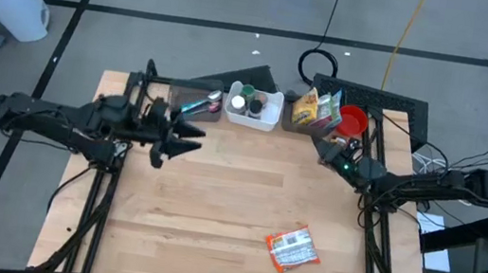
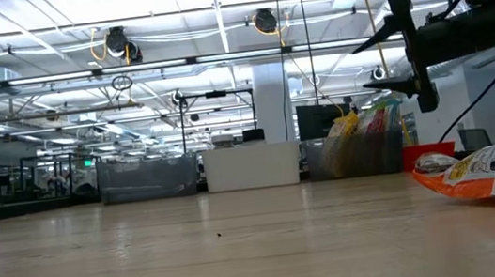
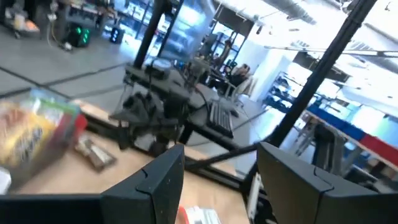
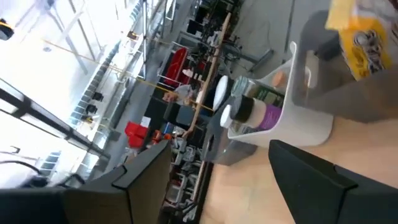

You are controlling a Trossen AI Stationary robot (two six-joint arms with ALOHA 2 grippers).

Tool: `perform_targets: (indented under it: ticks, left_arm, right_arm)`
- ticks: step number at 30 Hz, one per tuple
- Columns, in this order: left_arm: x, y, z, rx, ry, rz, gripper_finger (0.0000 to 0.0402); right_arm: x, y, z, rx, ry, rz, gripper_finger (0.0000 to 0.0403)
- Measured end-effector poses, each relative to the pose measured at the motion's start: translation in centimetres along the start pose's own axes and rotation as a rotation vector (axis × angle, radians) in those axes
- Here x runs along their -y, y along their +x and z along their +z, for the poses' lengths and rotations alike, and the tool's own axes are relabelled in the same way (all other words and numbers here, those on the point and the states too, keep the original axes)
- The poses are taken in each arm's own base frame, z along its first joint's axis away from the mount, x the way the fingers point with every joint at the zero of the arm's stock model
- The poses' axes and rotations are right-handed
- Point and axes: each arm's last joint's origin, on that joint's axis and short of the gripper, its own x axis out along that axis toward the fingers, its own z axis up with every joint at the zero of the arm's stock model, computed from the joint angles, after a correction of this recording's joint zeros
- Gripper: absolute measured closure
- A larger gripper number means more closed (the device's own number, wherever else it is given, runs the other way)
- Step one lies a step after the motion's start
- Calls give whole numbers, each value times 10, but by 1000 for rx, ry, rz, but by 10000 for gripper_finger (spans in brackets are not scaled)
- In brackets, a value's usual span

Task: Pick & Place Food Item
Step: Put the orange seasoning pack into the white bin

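High view shows the task barely begun: the orange snack packet (image 1: 290, 251) lies flat on the bare wood in the lower right of the frame, touched by neither arm; picking it up and setting it down both remain, by my reading. The left gripper (image 1: 188, 138) hangs left of centre with its fingers apart and nothing between them; the right gripper (image 1: 325, 151) sits in the upper right near the clutter, fingers also spread and empty. Along the top edge of the table (image 1: 213, 218) stand a white bin (image 1: 254, 107) holding jars, a clear container (image 1: 197, 103) beside it, upright snack bags (image 1: 317, 108) and a red bowl (image 1: 351, 122); none of these lies between either gripper and the packet, so the approach looks unobstructed.
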Motion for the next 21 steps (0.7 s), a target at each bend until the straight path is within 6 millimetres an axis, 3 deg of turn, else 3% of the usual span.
perform_targets:
  ticks: [7,11,16,21]
  left_arm:
    - [-20,-7,-63,-94,-180,-2,195]
    - [-26,-9,-87,-118,-257,-7,195]
    - [-29,-8,-95,-61,-258,10,195]
    - [-31,-8,-89,65,-215,118,194]
  right_arm:
    - [-13,2,2,47,74,145,138]
    - [-42,4,2,66,30,306,138]
    - [-97,18,0,42,-157,431,138]
    - [-143,42,-2,-110,-479,260,138]
